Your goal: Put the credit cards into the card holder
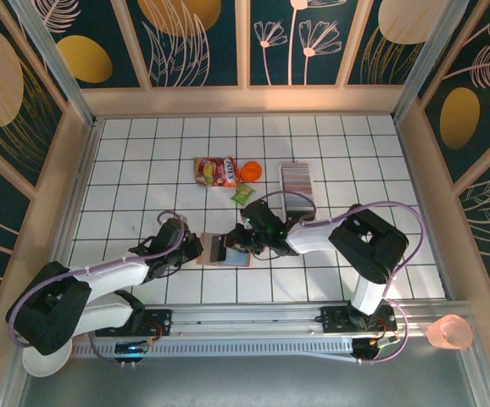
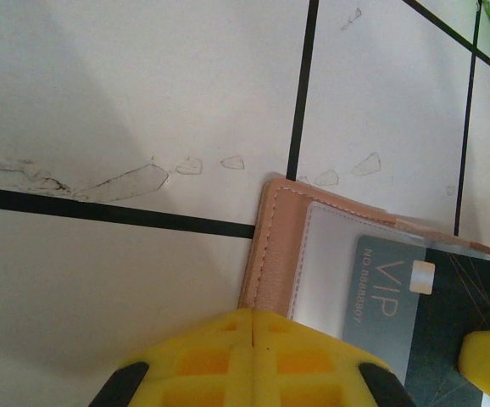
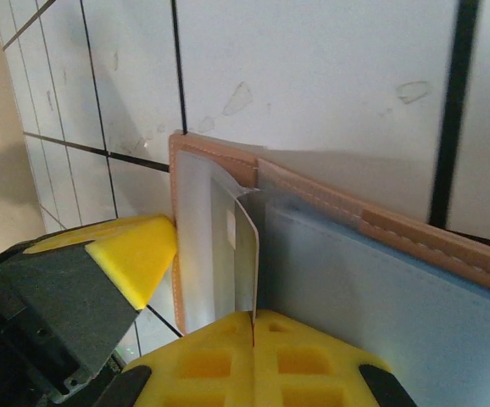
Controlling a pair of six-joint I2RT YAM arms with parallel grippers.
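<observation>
Centre of the top view: left gripper [image 1: 199,248] pressed together at card holder [image 1: 232,260] edge; right gripper [image 1: 247,241] pinches a credit card [image 3: 238,254].

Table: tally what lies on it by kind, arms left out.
Card holder: 1
Dark VIP card in the holder: 1
Row of cards: 1
Red snack packet: 1
Green packet: 1
Orange item: 1
Total: 6

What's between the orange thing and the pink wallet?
A small green packet lies between the orange thing and the card holder; the top view shows it.
</observation>
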